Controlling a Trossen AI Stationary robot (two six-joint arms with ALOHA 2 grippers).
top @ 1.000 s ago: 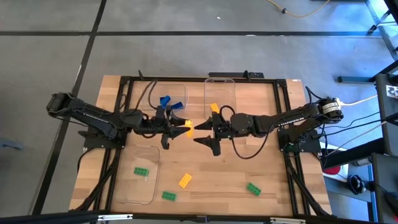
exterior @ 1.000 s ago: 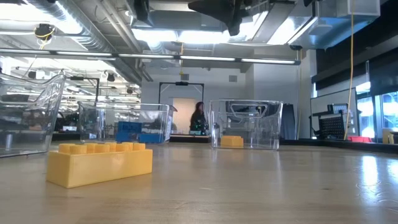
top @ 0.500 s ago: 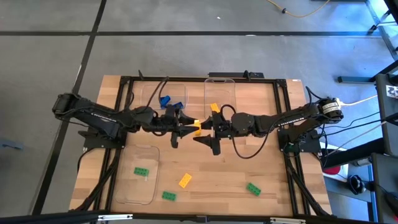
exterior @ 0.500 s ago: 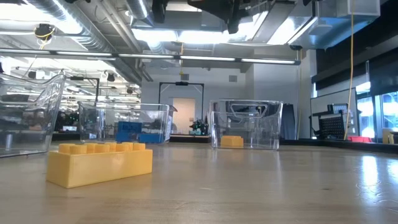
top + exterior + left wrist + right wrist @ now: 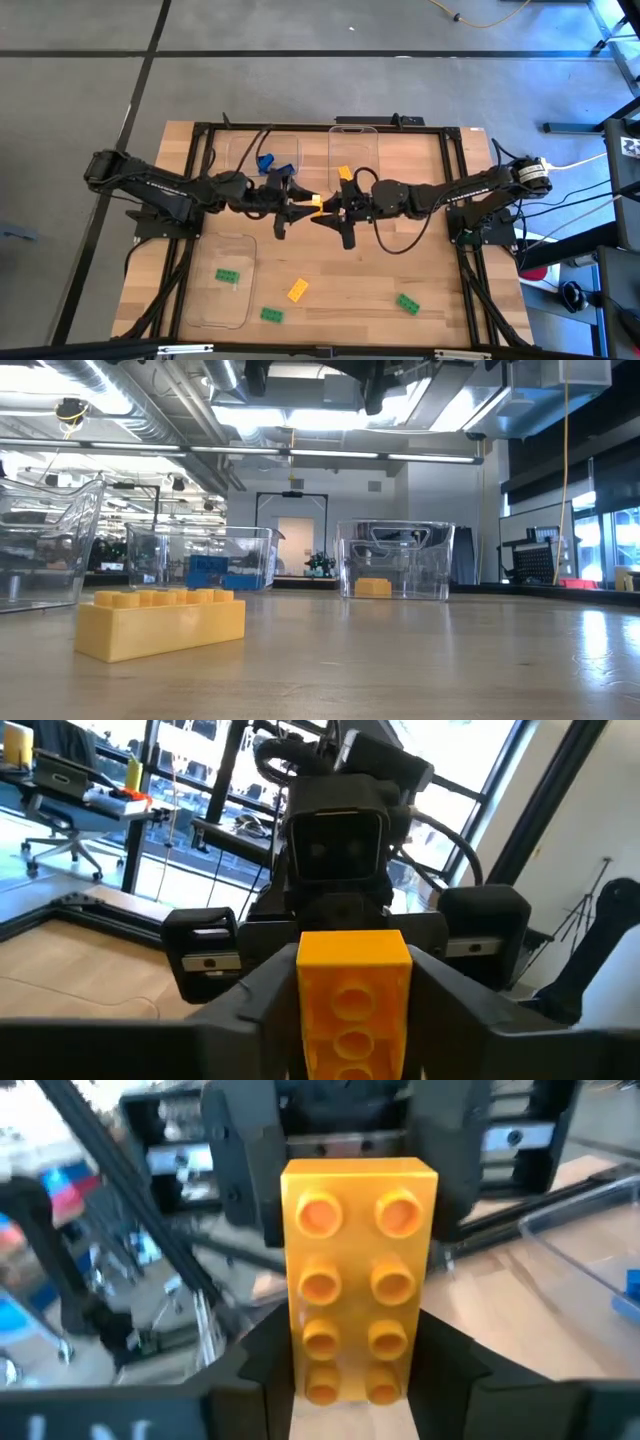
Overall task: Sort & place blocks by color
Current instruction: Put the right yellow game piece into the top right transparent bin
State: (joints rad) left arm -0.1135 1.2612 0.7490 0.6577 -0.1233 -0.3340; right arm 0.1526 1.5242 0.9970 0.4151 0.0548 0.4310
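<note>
I have two sets of jaws, and they meet nose to nose over the middle of the surface. One yellow brick is up in the air between them. My left jaws are clamped on one end of it. My right jaws are pressed on its other end, one finger on each long side. So both of my jaws are grasping the same brick.

I think this is a hand-over from left to right. To do it well, my right jaws should squeeze tight first. Only then should my left jaws let go. If they let go too soon, the brick could tip and fall. My left jaws should back straight away, not sideways, so they do not bump it.

The brick is a long, bright yellow one with two rows of round bumps on top. It sits straight between my fingers.

Just behind my right jaws is a clear tray with another yellow brick in it. That looks like the place for this one. Behind my left jaws are blue bricks.
</note>
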